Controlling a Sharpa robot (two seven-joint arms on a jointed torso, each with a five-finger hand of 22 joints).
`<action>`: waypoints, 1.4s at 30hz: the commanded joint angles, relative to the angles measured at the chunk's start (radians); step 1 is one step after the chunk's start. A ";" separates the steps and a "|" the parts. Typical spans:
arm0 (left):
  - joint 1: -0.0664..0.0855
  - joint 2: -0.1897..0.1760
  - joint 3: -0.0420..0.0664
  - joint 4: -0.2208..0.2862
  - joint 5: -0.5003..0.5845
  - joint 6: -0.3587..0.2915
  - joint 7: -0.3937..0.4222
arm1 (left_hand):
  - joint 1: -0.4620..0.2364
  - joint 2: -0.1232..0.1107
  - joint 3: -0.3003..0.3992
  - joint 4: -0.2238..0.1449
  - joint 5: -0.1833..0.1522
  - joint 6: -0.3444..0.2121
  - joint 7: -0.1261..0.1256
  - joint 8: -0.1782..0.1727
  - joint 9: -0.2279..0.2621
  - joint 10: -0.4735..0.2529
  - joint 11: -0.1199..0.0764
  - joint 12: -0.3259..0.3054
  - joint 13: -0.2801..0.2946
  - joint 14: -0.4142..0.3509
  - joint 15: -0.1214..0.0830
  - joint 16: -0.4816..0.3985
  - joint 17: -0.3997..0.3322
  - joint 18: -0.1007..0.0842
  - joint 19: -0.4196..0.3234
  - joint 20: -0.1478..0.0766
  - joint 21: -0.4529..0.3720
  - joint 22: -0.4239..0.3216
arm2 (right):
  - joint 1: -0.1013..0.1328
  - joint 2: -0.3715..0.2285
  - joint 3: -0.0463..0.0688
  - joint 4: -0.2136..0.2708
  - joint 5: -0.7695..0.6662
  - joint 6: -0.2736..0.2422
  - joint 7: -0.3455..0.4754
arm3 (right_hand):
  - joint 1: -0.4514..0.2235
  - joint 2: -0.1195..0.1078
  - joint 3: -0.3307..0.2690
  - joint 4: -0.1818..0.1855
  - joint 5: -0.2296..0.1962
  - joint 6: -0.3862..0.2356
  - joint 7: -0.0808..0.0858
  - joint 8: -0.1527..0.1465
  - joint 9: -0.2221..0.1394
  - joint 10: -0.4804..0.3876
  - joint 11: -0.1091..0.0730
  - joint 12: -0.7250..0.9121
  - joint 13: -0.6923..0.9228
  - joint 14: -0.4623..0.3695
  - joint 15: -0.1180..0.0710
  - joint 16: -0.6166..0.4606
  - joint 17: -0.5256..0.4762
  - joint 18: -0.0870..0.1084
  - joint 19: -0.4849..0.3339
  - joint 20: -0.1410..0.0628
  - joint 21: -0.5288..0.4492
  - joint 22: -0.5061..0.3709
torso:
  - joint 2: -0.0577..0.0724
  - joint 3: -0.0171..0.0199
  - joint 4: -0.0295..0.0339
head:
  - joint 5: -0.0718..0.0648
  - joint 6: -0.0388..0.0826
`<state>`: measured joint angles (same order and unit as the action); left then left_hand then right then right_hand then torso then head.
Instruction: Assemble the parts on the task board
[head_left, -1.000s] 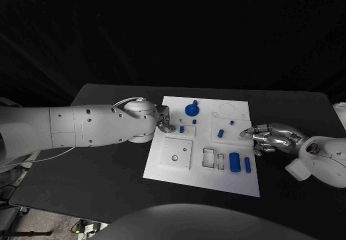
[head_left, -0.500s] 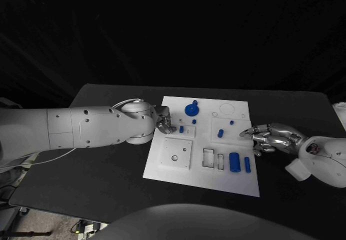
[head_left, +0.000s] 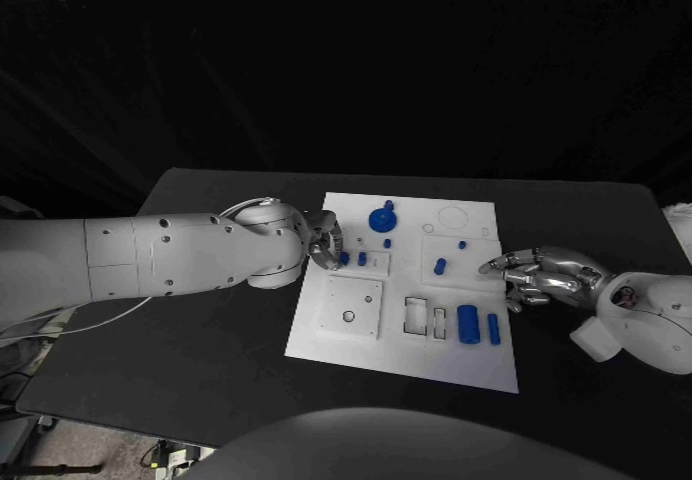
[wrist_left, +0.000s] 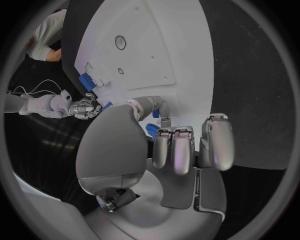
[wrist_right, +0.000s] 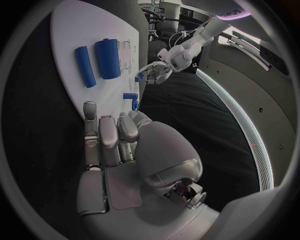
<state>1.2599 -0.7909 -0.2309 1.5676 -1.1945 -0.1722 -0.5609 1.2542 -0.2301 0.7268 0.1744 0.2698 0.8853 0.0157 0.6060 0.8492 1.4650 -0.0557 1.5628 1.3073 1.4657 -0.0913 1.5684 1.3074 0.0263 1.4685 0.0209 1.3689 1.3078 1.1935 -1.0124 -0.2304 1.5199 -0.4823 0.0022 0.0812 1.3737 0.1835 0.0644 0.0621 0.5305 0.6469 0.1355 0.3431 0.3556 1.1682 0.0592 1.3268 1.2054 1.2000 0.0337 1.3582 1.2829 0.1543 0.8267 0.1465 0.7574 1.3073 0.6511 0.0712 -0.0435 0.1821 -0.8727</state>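
The left robot hand (head_left: 326, 246) has moved a little along the left side of the white board (head_left: 361, 340) since a second ago, and a small blue piece (head_left: 343, 259) now shows between its fingertips, just beside another small blue peg (head_left: 362, 259); the left robot hand is pinching this piece. The right robot hand (head_left: 537, 275) stays where it was, at the right edge of the board, with fingers curled in and nothing in them. The board lies flat in the middle of the black worktop (head_left: 173, 340). On it a round blue knob (head_left: 384, 219) stands near the far edge, a short blue peg (head_left: 441, 267) lies in the middle, and a thick blue cylinder (head_left: 469, 323) lies beside a thinner blue bar (head_left: 493, 329) near the right front, just beside two rectangular slots (head_left: 428, 317).
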 joint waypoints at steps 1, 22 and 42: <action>0.000 0.000 0.000 0.003 -0.011 0.007 -0.007 | 0.009 -0.005 -0.007 -0.005 -0.007 -0.001 0.008 -0.004 -0.002 0.100 0.002 0.000 0.258 0.105 -0.003 0.002 0.263 0.018 -0.001 -0.002 0.003 0.205 | -0.001 0.000 0.000 0.001 -0.001 0.021 -0.001 | -0.006 -0.007 0.011 -0.001 0.001 0.007 -0.003 -0.005 -0.001 -0.007 0.002 0.002 0.001 -0.007 -0.002 0.003 -0.001 0.011 -0.005 0.000 0.004 0.043 | 0.000 -0.0002 -0.0002 | 0.000 0.000; 0.000 0.002 0.000 -0.005 -0.029 0.035 -0.061 | 0.008 0.003 -0.044 -0.001 -0.011 -0.006 0.008 -0.016 -0.015 0.092 0.005 -0.014 0.250 0.105 0.000 0.002 0.263 0.021 -0.010 0.001 -0.011 0.200 | -0.002 -0.001 0.000 0.001 -0.001 0.024 -0.005 | -0.026 -0.022 0.054 -0.008 0.001 0.008 -0.004 -0.003 0.000 -0.009 0.002 0.002 -0.002 -0.009 -0.002 0.003 -0.003 0.011 -0.009 0.000 0.005 0.042 | 0.000 0.0001 0.0002 | -0.001 0.000; 0.000 -0.065 0.000 0.111 -0.772 -0.059 0.176 | -0.155 0.062 -0.517 0.121 -0.215 -0.046 0.015 0.002 -0.032 0.106 0.016 0.008 0.263 0.105 0.010 0.002 0.263 0.015 0.004 0.014 0.022 0.209 | -0.002 -0.012 0.000 0.015 -0.001 -0.007 0.035 | -0.047 -0.032 0.078 -0.006 -0.004 0.003 -0.002 -0.004 0.000 -0.001 0.003 0.007 0.002 -0.002 -0.001 0.008 0.001 0.010 -0.003 0.000 0.014 0.043 | 0.000 -0.0002 -0.0001 | 0.004 0.000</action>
<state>1.2598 -0.8600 -0.2311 1.6710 -1.7524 -0.2130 -0.4350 1.0977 -0.1748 0.2141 0.2960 0.0558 0.8357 0.0298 0.6023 0.8185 1.4633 -0.0432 1.5685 1.3073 1.4656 -0.0837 1.5684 1.3080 0.0399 1.4578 0.0356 1.3890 1.3077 1.1926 -1.0240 -0.2304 1.5322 -0.4823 -0.0014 0.0872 1.3353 0.1513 0.1371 0.0553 0.5305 0.6503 0.1321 0.3431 0.3559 1.1647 0.0626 1.3269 1.2064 1.1966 0.0302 1.3621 1.2821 0.1543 0.8268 0.1465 0.7658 1.3078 0.6506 0.0712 -0.0433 0.1841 -0.8727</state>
